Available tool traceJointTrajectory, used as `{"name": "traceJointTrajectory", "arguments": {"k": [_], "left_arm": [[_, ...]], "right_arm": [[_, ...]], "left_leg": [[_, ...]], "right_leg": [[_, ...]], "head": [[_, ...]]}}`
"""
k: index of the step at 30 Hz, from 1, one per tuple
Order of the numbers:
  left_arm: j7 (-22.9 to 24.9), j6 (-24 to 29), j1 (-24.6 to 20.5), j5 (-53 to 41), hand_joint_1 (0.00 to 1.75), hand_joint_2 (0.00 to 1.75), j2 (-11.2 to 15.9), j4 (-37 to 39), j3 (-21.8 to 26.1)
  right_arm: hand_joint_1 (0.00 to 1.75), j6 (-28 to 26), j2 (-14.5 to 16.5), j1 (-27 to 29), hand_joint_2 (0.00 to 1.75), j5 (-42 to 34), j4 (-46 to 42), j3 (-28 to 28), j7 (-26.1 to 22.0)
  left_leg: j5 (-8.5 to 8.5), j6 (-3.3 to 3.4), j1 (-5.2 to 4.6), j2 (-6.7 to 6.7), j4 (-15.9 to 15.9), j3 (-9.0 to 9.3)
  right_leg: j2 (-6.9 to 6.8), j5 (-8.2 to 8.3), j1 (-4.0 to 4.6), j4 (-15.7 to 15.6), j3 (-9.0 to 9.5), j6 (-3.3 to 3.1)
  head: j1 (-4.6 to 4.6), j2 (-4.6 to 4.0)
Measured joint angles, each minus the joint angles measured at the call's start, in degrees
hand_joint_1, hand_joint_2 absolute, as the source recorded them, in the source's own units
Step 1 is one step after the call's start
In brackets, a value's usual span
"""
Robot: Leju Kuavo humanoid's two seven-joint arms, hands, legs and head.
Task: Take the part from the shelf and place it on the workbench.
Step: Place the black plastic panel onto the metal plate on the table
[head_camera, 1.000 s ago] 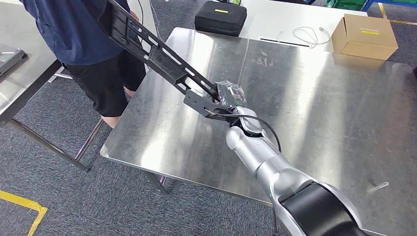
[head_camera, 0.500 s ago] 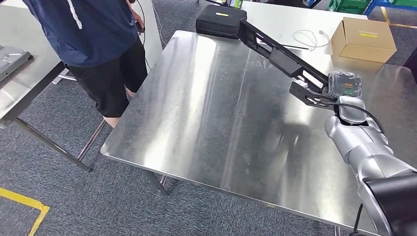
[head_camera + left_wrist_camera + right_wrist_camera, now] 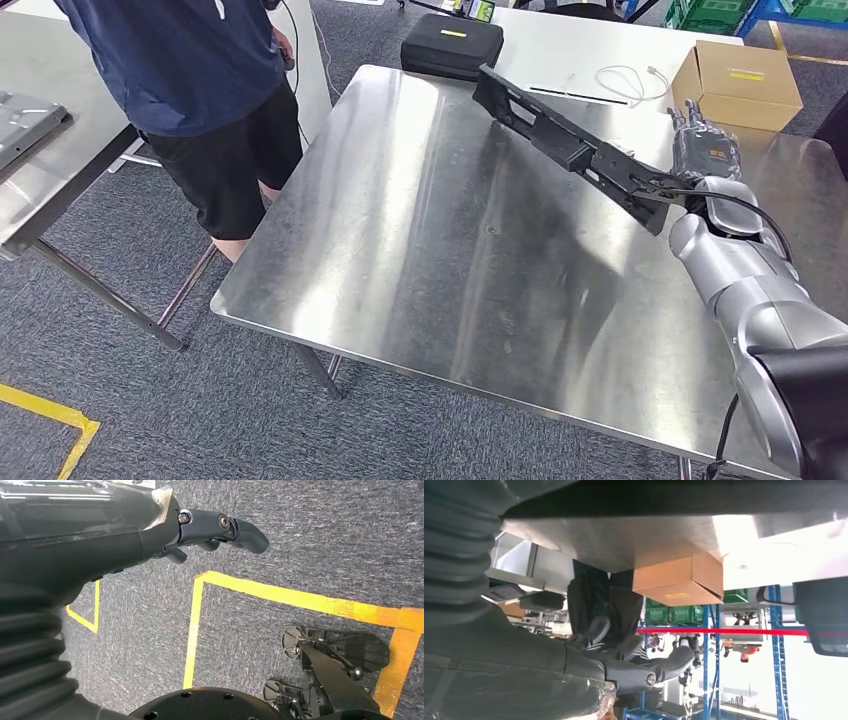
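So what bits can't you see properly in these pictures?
- Head view: the person in the dark blue shirt is cut off by the top edge.
- Head view: the label on the brown cardboard box is too small to read.

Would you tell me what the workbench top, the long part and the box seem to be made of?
Workbench: likely brushed stainless steel, streaky reflections. Long part, beside the right hand: matte black with cut-outs, plastic or coated metal, cannot tell. Box: brown corrugated cardboard, folded flaps.
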Motion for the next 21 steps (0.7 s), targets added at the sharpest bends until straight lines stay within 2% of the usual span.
{"name": "traceJointTrajectory", "arguments": {"k": [6, 11, 17, 19, 21], "left_arm": [[0.55, -0.03, -0.05, 0.14, 0.00, 0.00, 0.00, 0.01, 0.02], [0.92, -0.17, -0.08, 0.15, 0.00, 0.00, 0.08, 0.02, 0.04], [1.06, -0.19, -0.08, 0.15, 0.00, 0.00, 0.16, 0.02, 0.05], [1.16, -0.18, -0.08, 0.15, 0.00, 0.00, 0.17, 0.02, 0.05], [1.35, -0.16, -0.08, 0.17, 0.00, 0.00, 0.21, 0.02, 0.06]], "right_arm": [[0.00, 1.06, 1.29, -1.04, 0.00, -1.80, -0.11, -1.09, -1.60], [0.00, 5.38, 2.97, -1.70, 0.00, -7.81, -0.66, -4.47, -7.14], [0.00, 8.00, 4.46, -2.93, 0.00, -10.50, -1.25, -7.56, -9.05], [0.00, 11.03, 5.04, -3.21, 0.00, -13.85, -1.56, -8.93, -11.71], [0.00, 16.74, 5.90, -3.70, 0.00, -19.90, -2.13, -11.15, -15.79]], "left_leg": [[0.00, 0.00, -0.04, -0.01, 0.03, 0.08], [0.00, 0.00, -0.04, 0.02, 0.04, 0.14], [0.00, 0.00, -0.04, -0.01, 0.04, 0.21], [0.00, 0.00, -0.05, 0.02, 0.04, 0.22], [0.00, 0.00, -0.06, 0.03, 0.04, 0.24]], "right_leg": [[-0.01, 0.00, -0.01, 0.00, 0.10, 0.00], [0.01, 0.00, -0.02, 0.00, 0.14, 0.00], [-0.01, 0.00, -0.07, 0.00, 0.22, 0.00], [0.01, 0.00, -0.07, 0.00, 0.24, 0.00], [0.02, 0.00, -0.07, 0.00, 0.25, 0.00]], "head": [[-0.01, 0.00], [-0.01, 0.00], [0.01, 0.00], [0.00, 0.00], [0.00, 0.00]]}}
